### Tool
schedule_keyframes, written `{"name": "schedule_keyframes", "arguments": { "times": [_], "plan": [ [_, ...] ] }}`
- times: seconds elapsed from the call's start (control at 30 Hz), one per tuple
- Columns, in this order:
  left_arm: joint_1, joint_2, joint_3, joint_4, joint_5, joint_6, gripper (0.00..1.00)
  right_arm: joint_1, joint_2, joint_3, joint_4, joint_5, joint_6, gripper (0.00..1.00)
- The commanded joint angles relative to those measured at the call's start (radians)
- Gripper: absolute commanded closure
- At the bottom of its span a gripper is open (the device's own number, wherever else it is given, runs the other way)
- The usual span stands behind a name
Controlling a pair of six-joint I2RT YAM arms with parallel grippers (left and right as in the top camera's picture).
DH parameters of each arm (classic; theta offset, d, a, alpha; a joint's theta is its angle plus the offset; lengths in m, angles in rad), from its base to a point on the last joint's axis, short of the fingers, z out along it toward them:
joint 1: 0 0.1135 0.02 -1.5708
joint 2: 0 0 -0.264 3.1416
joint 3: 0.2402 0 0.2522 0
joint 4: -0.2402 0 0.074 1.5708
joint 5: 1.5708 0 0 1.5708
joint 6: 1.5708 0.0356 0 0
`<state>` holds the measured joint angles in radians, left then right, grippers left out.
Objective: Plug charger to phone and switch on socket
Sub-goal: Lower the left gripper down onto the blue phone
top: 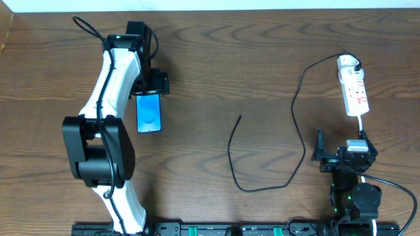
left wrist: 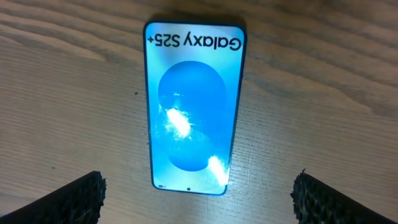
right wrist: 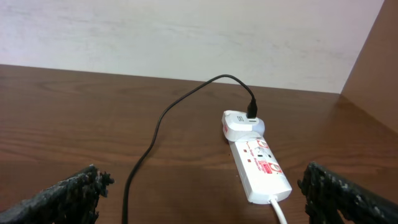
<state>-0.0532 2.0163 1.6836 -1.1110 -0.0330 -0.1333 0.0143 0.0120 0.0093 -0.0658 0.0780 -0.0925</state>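
Risk here: the thin black charger cable (top: 230, 151) has its loose tip well apart from the slim blue-screened phone (left wrist: 194, 106), and that phone, unheld on the wooden surface (top: 216, 65), could skid when pushed. Left pincer (left wrist: 200, 200) gapes empty, phone flat on the table well below its fingers; right pincer (right wrist: 202, 199) is wide and empty, white power strip (right wrist: 258, 167) just ahead

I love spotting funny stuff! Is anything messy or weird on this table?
Nothing is spilled or broken. The only loose thing is the charger: its tip lies bare on the table, well apart from the phone, while its other end sits plugged in at the socket.
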Motion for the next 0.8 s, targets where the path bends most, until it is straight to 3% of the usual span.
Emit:
{"name": "schedule_keyframes", "arguments": {
  "times": [0.0, 0.77],
  "plan": [
    [0.004, 0.027, 0.018, -0.006, -0.012, 0.001, 0.04, -0.002, -0.007, -0.004, -0.002, -0.003, -0.013, 0.01],
    [0.018, 0.036, -0.071, 0.071, -0.001, -0.052, 0.04, -0.002, -0.007, -0.004, -0.002, -0.003, -0.013, 0.01]
  ]
}}
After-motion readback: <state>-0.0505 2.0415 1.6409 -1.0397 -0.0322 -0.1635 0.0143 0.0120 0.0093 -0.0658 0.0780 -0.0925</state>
